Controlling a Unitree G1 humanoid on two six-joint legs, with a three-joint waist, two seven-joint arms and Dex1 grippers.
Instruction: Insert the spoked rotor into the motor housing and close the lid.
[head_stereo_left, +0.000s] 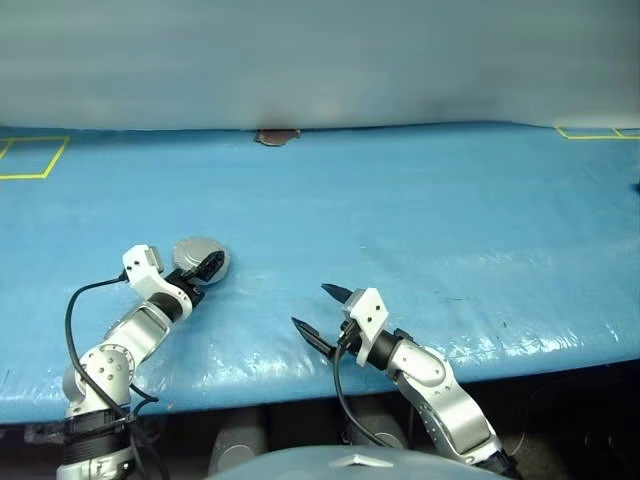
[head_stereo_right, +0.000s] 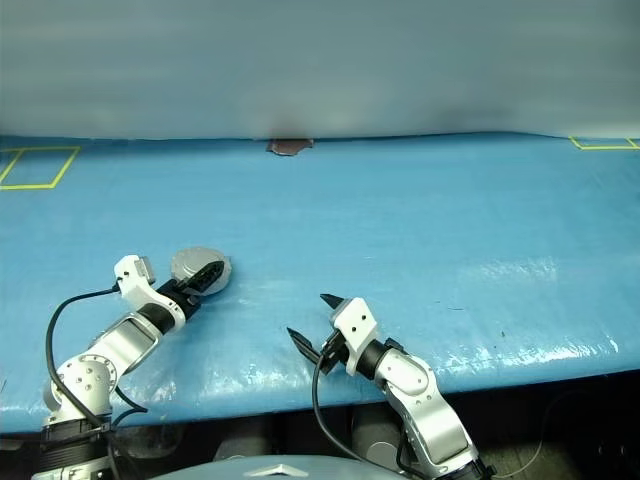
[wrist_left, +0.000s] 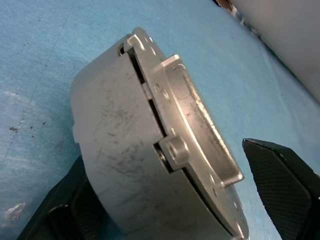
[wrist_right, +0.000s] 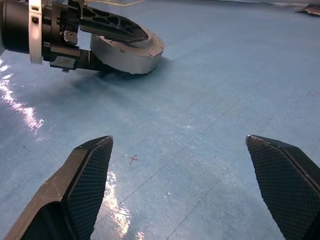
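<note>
My right gripper hangs nearest, jaws spread wide, nothing between them. Farther out on the blue table, my left gripper straddles the motor housing, fingers wide either side; lid lies closed on it.

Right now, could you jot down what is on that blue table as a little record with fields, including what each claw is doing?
surface: blue table cover
object: round silver metal motor housing, lid closed on it
left gripper: open, fingers either side of the housing, one over its top
right gripper: open, holding nothing, apart from the housing
markings: yellow tape squares at the far corners
far edge: small brown patch
</note>
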